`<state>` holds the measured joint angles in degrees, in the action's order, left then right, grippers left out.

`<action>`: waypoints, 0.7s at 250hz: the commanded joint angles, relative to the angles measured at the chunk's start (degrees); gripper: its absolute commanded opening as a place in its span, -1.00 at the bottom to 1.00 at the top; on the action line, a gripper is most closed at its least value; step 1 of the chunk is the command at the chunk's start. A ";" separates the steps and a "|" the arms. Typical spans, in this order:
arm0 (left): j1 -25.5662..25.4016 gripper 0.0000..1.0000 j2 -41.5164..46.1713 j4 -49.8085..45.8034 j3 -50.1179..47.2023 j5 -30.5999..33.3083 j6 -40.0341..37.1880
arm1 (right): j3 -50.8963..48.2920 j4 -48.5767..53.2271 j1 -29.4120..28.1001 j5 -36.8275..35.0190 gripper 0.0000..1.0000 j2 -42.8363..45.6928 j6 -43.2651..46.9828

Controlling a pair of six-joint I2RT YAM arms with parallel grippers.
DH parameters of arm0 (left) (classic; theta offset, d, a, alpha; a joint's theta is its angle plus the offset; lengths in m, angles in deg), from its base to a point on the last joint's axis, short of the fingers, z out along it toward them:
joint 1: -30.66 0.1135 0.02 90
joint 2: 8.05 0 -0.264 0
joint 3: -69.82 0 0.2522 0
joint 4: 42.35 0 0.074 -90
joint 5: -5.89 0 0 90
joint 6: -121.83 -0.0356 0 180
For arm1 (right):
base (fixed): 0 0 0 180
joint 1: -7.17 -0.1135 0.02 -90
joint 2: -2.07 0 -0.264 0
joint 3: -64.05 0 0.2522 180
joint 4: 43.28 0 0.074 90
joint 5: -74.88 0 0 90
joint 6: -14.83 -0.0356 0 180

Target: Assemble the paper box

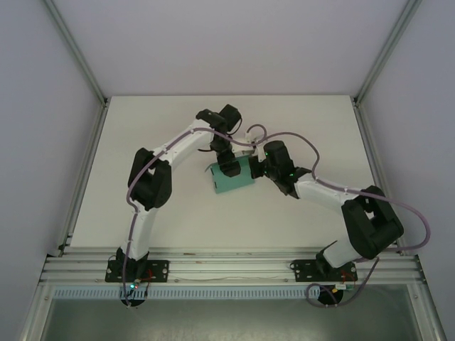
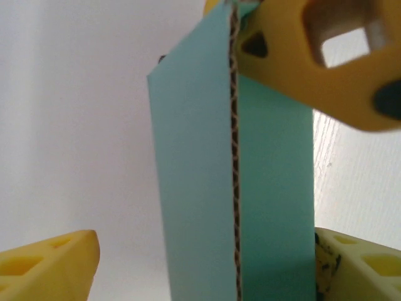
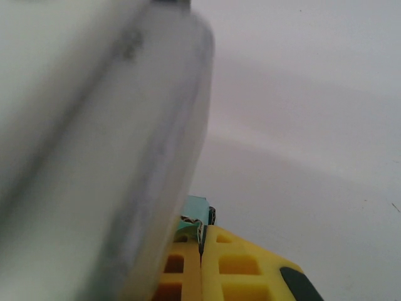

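Note:
The paper box (image 1: 232, 183), teal-green card, lies near the middle of the table (image 1: 142, 142) between both grippers. In the left wrist view one of its panels (image 2: 194, 188) stands upright, its corrugated cut edge facing the camera. My left gripper (image 2: 205, 241) is open around this panel, the left fingertip (image 2: 69, 257) well clear of it and the right fingertip (image 2: 351, 263) beside its right edge. My right gripper (image 3: 202, 231) is shut on a thin edge of the card (image 3: 195, 210). Its yellow fingers (image 2: 301, 56) pinch the panel's top edge in the left wrist view.
A blurred white arm link (image 3: 94, 138) takes up the left half of the right wrist view. Both arms (image 1: 153, 181) (image 1: 355, 213) reach in from the near edge and meet over the box. Grey walls and metal frame posts (image 1: 85, 78) enclose the white table.

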<state>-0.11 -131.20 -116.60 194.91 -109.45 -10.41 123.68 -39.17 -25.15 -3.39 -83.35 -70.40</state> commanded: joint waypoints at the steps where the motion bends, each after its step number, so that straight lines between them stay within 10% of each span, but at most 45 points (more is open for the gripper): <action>1: -0.09 1.00 7.52 5.89 -4.52 4.50 3.26 | -3.22 7.47 -1.12 -1.63 -1.00 0.30 -0.33; 84: 0.34 0.99 28.00 24.85 -26.31 18.25 25.51 | -4.09 5.72 -5.09 -14.33 -1.00 2.70 -3.53; 175: 0.62 0.29 36.75 29.13 -42.16 13.10 35.16 | -2.72 10.95 -5.27 -10.28 -1.00 4.93 -6.32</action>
<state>0.04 -95.37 -90.09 153.75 -95.20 21.13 121.50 -36.11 -30.18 -14.06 -79.18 -75.84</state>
